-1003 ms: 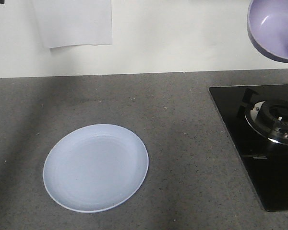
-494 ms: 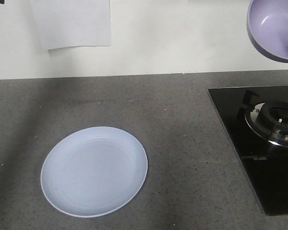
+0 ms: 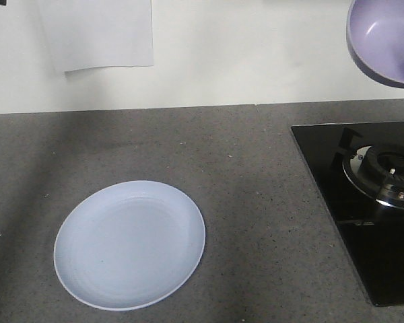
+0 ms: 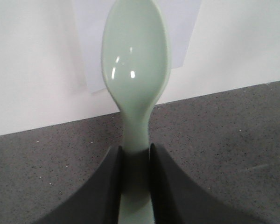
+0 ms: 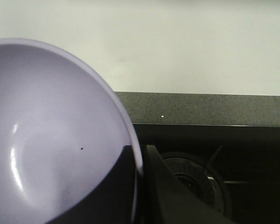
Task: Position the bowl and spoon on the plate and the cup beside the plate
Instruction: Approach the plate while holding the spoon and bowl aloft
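A: What changed since 1 second ago?
B: The whole front view slid a bit. The plate [image 3: 129, 245] sits lower and more to the left now. The stove [image 3: 380, 195] and the paper [image 3: 97, 33] on the wall slid too. The bowl [image 3: 387, 40] stayed up in the top right corner.
A: What is the left claw [image 4: 135, 151] doing?
B: It is clenched on the spoon [image 4: 135, 70], by its handle. The scoop end sticks out in front, up over the counter [image 4: 224, 140].
A: And the right claw [image 5: 139, 161]?
B: It pinches the bowl by its rim, 1 finger inside and 1 outside. The bowl hangs tipped in the air, over by the stove, well apart from the plate.
A: How will they feel?
B: I think both are light, hard plastic. They look shiny, so they may slip. The handle is a good spot to hold the spoon. The rim works for the bowl, but it could swing.
A: Where is the cup?
B: I can't see it in any view. The plate has nothing on it yet.
A: Any words to read?
B: No. The paper looks blank, and I see no labels.
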`<state>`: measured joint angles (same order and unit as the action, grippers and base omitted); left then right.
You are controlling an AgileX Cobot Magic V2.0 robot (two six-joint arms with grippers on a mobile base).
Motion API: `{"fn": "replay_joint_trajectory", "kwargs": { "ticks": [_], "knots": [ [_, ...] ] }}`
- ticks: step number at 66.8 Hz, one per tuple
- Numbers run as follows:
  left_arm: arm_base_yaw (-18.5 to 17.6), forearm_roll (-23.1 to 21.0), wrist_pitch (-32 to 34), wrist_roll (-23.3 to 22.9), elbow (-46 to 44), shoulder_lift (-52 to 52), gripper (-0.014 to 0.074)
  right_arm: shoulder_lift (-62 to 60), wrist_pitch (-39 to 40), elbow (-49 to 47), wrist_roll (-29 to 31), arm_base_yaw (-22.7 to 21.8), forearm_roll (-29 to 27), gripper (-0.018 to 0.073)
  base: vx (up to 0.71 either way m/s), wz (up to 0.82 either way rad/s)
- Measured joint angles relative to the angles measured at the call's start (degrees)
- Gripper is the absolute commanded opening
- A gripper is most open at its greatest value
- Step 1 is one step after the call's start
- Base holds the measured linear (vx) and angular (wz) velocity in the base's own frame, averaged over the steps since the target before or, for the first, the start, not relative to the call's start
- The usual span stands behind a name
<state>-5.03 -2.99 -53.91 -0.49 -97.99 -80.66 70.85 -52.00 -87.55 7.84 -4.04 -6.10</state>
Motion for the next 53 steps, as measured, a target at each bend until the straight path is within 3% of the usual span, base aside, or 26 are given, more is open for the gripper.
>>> {"fn": "replay_joint_trajectory", "kwargs": {
  "ticks": [53],
  "knots": [
    [0.0, 0.0, 0.0, 0.0, 0.0, 0.0, 0.0003, 0.0, 0.0, 0.0, 0.0, 0.0, 0.0, -0.0010, 0.00, 0.00]
  ]
}}
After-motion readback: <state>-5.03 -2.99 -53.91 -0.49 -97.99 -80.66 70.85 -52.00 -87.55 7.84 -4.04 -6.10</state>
